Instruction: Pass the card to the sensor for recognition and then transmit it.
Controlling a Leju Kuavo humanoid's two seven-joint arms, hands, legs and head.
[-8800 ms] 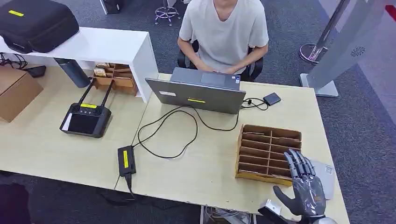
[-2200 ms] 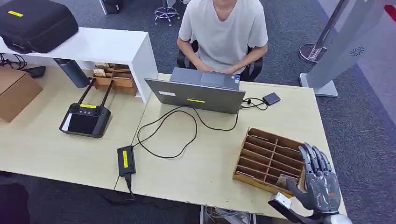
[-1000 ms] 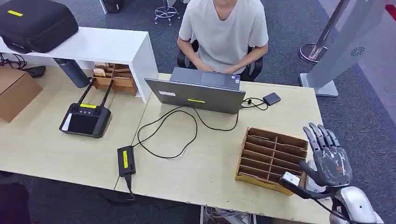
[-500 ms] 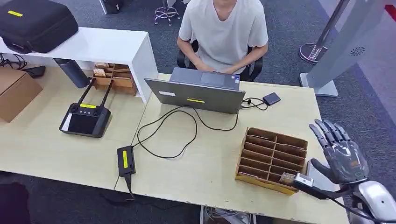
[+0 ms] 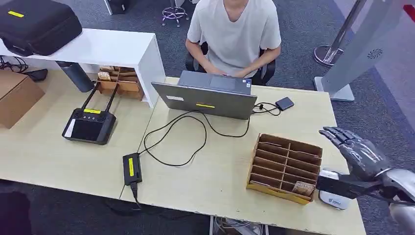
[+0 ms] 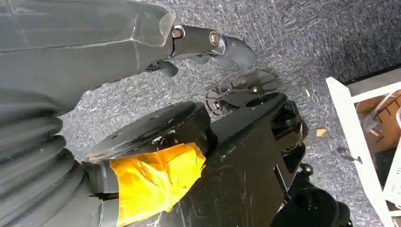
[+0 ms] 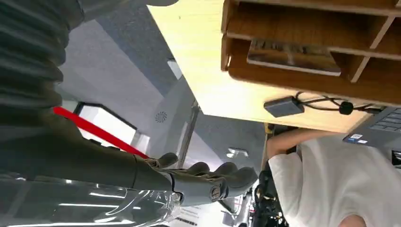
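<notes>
A brown card (image 5: 303, 187) lies in the nearest slot of the wooden slotted box (image 5: 274, 147) on the table's right side. A white sensor puck (image 5: 335, 199) sits just right of the box, partly hidden by my right forearm. My right hand (image 5: 356, 151) hovers beyond the table's right edge, fingers stretched out and holding nothing, its fingers (image 7: 208, 182) apart from the box. My left hand (image 6: 208, 42) hangs over the grey carpet, holding nothing.
A person in a white shirt (image 5: 235, 29) sits behind an open laptop (image 5: 205, 98). A small black box (image 5: 285, 103) on a cable lies right of it. A power brick (image 5: 132, 168), a black controller (image 5: 89, 125) and a white shelf (image 5: 98, 46) are to the left.
My right hand has swung rightward off the box to beyond the table edge and tilted flatter. The card now shows in the box's near slot, and the white puck is uncovered.
</notes>
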